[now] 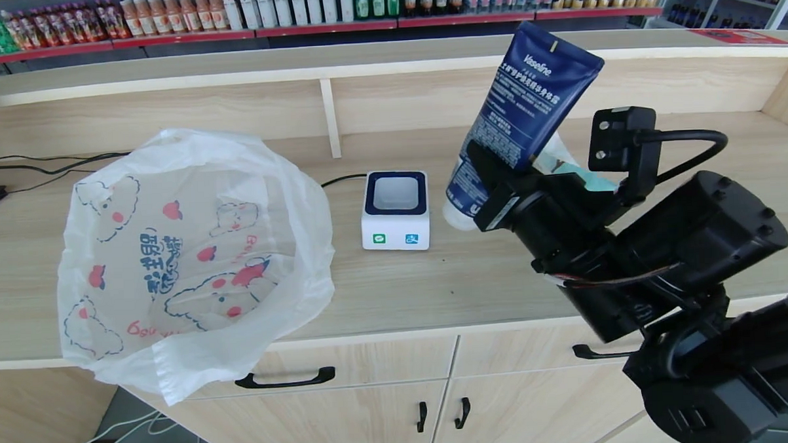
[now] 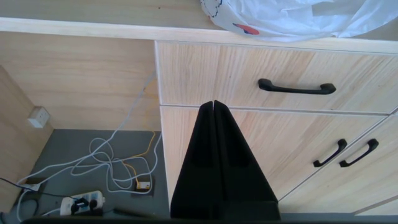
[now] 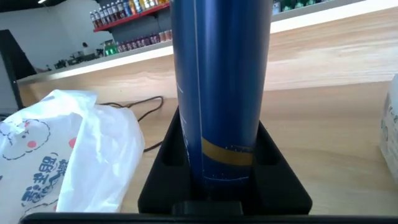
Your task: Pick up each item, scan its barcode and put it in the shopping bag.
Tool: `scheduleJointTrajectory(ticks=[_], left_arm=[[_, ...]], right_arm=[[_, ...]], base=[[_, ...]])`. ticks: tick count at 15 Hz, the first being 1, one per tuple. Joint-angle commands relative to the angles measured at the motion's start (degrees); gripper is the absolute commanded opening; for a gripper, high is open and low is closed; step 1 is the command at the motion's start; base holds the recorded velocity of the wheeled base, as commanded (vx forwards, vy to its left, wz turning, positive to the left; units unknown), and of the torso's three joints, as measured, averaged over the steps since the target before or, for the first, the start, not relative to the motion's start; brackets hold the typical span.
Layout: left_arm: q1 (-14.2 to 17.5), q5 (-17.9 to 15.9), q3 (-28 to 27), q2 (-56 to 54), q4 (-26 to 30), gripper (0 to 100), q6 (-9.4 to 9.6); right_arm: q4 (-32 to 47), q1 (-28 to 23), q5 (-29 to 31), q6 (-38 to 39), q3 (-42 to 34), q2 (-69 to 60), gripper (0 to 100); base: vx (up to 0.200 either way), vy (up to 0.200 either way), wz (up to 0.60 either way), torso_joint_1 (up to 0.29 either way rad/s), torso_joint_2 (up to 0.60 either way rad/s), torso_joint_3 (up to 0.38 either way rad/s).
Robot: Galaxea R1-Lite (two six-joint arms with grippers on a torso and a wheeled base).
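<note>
- Grips blue tube [image 1: 534, 92] near its cap end in right gripper [image 1: 497, 185], tilted above the desk [image 1: 435, 285], just beside the scanner [image 1: 395, 208].
- Risks a slip from so low a hold, or a missed read if barcode faces away.
- Parks left gripper [image 2: 214, 162] closed, empty, by the drawers [image 2: 292, 68].

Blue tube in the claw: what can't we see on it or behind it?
- Blue tube, lower part: head view, partly hidden by the right claw.
- Tube's top: right wrist view, cut off by the picture's edge.
- Barcode: head view, print too small to tell.
- Pale packet behind it: head view, mostly hidden by tube and claw.
</note>
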State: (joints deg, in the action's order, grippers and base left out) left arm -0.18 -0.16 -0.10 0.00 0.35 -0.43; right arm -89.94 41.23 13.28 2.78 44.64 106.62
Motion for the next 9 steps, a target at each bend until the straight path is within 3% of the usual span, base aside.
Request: scheduleJointTrajectory(ticks=[1,9], left_arm=[[0.01,-0.02,0.01,0.0,0.0,0,-0.01],[0.01,-0.02,0.01,0.0,0.0,0,-0.01]], right_arm=[[-0.06,3.24,0.0,0.21,-0.7,-0.89,0],[-0.06,15.46,0.0,8.82,-1.05,-2.38,0]], base=[[0.0,0.0,0.0,0.0,0.0,0.0],[0.0,0.0,0.0,0.0,0.0,0.0]])
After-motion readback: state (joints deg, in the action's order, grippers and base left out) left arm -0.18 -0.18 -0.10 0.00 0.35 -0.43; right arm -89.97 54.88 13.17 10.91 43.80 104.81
